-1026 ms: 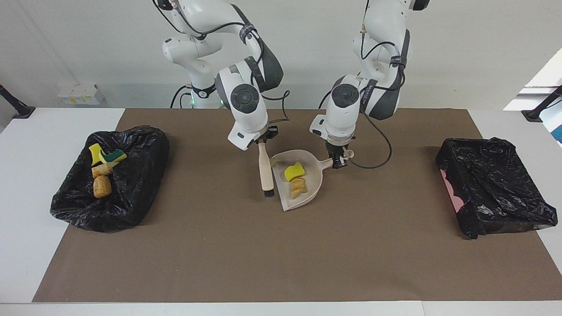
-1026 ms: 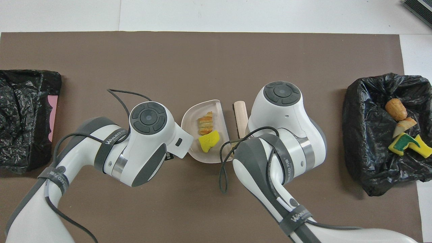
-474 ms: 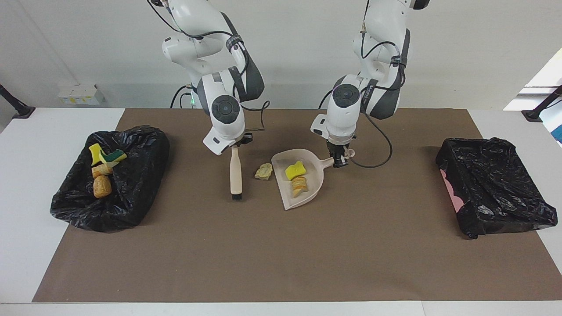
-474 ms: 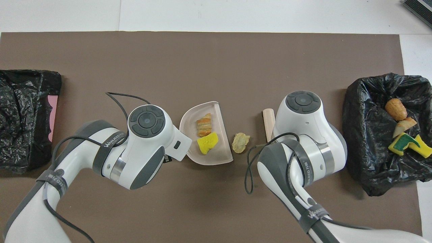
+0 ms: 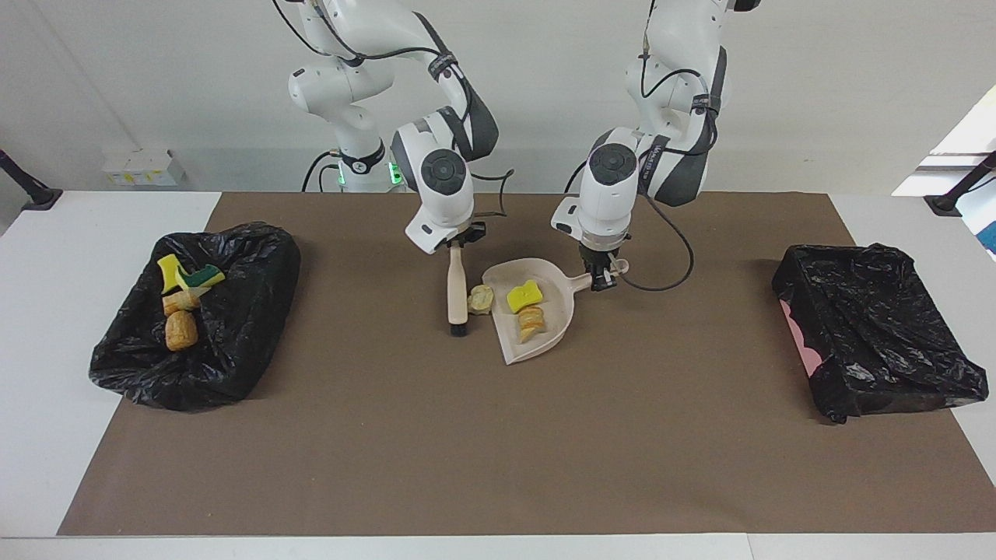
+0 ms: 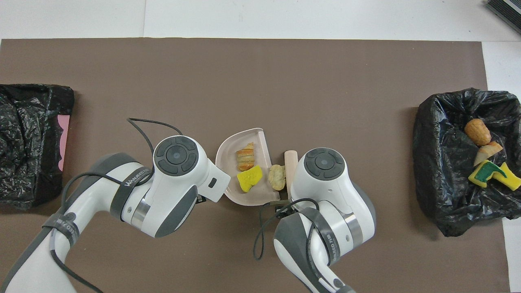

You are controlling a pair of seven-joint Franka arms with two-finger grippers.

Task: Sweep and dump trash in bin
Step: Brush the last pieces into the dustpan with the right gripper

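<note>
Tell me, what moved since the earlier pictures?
The right end effector swung the brush away, then back, pushing a tan scrap against the dustpan lip. The left end effector kept holding the dustpan handle. Both bins stayed put.

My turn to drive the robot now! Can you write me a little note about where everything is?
Left gripper: shut on the dustpan handle.
Right gripper: shut on the brush, bristles down on the mat.
In the dustpan: a yellow sponge and a bread piece.
At its open edge, beside the brush: one pale lump.
Done: four scraps in the bin at the right arm's end.
Left: sweep the lump in, dump the pan.
</note>
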